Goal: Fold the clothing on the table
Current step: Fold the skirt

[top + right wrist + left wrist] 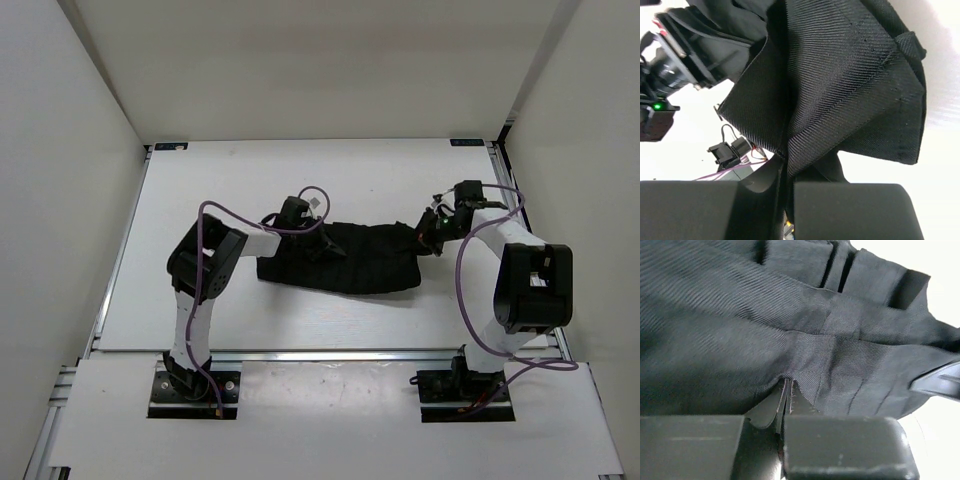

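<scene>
Top external view suggested the black garment (365, 262) could slip free if pulled unevenly, since each grip took only a thin fold. It lay bunched mid-frame on the counter (230, 180), its middle clenched in the left end effector (312, 243) and its right end in the right end effector (432, 237).

Open table (300, 170) behind clothing (360, 265); clothing between left claw (318, 245), right claw (432, 240) blocks middle; walls (60, 150) flank.
</scene>
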Motion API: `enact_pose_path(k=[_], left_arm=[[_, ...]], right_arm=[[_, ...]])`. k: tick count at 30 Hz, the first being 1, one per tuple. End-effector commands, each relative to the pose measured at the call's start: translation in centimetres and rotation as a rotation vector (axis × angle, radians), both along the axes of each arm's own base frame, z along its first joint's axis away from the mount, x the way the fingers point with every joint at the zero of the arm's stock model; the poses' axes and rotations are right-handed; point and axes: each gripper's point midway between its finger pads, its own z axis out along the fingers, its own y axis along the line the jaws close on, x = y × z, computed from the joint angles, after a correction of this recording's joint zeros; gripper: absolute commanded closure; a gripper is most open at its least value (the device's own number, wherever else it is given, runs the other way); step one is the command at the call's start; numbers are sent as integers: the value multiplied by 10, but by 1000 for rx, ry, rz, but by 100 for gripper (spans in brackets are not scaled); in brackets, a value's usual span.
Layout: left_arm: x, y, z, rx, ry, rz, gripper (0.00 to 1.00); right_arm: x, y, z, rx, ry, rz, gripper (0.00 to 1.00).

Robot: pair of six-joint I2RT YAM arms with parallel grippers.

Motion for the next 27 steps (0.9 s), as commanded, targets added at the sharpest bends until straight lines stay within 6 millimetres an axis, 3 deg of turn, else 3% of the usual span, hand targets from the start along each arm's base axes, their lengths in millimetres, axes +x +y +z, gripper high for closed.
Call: enact_pose_path(k=[1, 2, 5, 9, 15, 22, 25, 27], left_arm=[[-9, -10, -21, 73, 5, -26, 94], [-12, -14, -18, 74, -1, -35, 95], [-16, -23, -22, 73, 8, -52, 94], [-19, -23, -24, 70, 21, -55, 94], [-20, -21, -26, 72, 17, -55, 94], [-25, -27, -26, 65, 13, -73, 94], [-17, -21, -19, 48, 10, -53, 93], [-6, -14, -3, 15, -6, -28, 92]], right_arm=[[8, -5, 26, 5, -67, 17, 100], [14, -15, 29, 0, -82, -12, 100], [21, -15, 44, 30, -107, -13, 100], [34, 4, 76, 106, -170, 35, 100], [39, 64, 112, 197, -223, 185, 100], [37, 130, 133, 320, -236, 342, 100], [37, 132, 124, 283, -228, 349, 100], [38, 123, 122, 275, -221, 325, 100]])
